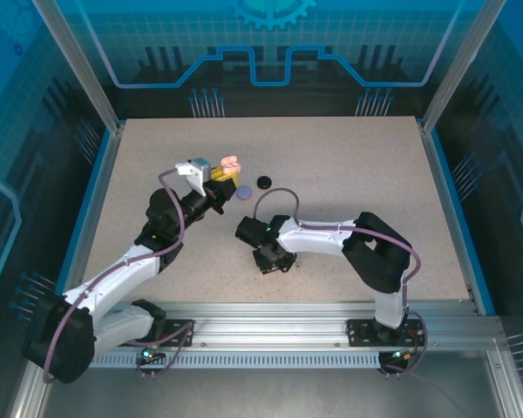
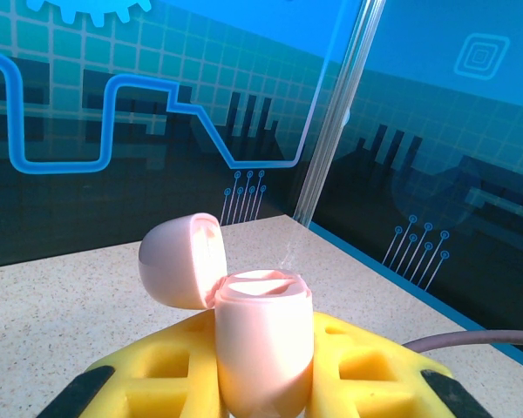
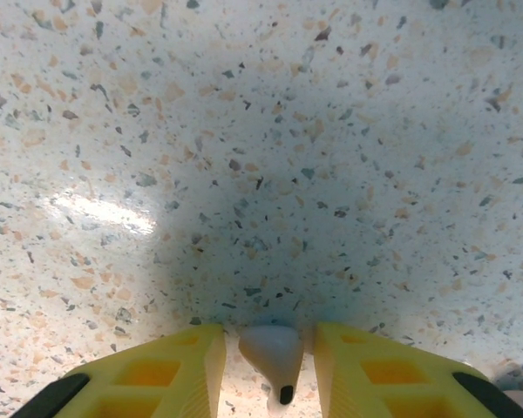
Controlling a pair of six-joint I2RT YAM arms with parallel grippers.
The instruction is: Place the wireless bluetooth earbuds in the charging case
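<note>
On the bench (image 1: 375,165), the left arm (image 1: 131,261) reaches toward the back edge, left of the middle. Its jaws are tight on the pink case (image 2: 263,348), with the lid (image 2: 183,261) tipped open. The right arm (image 1: 331,237) points down at the middle of the bench. Its jaws stand narrow, one on each side of a pale bud (image 3: 275,353). I cannot tell if they pinch it yet. The step looks like picking up the bud. Next it needs a firm pinch, a lift, and a careful carry to the open case.
</note>
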